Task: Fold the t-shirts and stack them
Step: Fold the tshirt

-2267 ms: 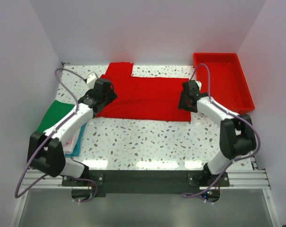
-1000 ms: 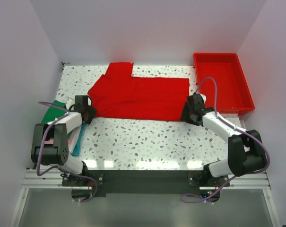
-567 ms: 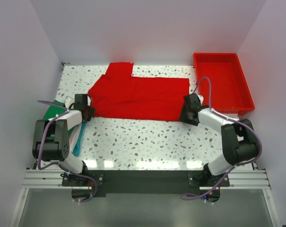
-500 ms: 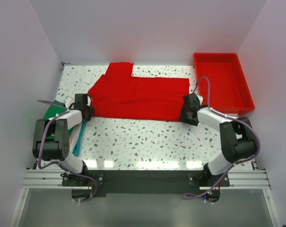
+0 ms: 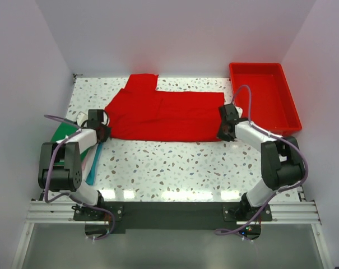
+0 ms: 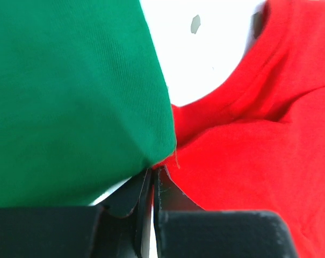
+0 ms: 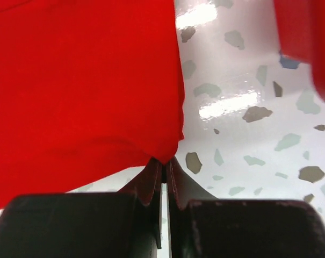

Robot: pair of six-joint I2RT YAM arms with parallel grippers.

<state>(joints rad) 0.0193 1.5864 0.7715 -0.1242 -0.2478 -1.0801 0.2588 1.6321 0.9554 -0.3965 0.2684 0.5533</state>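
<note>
On counter (image 5: 175, 162): red tray (image 5: 264, 98) far right, green t-shirt (image 5: 65, 135) left. Spread flat between: red t-shirt (image 5: 163, 115), its near corners pinched by left pincer (image 6: 153, 173) and right pincer (image 7: 164, 163).

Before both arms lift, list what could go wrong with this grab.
1. The left gripper is pinched shut right where a corner of the green t-shirt meets the red t-shirt. It may have caught both cloths, and a lift could drag the green one along.
2. The right gripper seems to hold only the very tip of the red corner, so the cloth could slip out as it rises.
</note>
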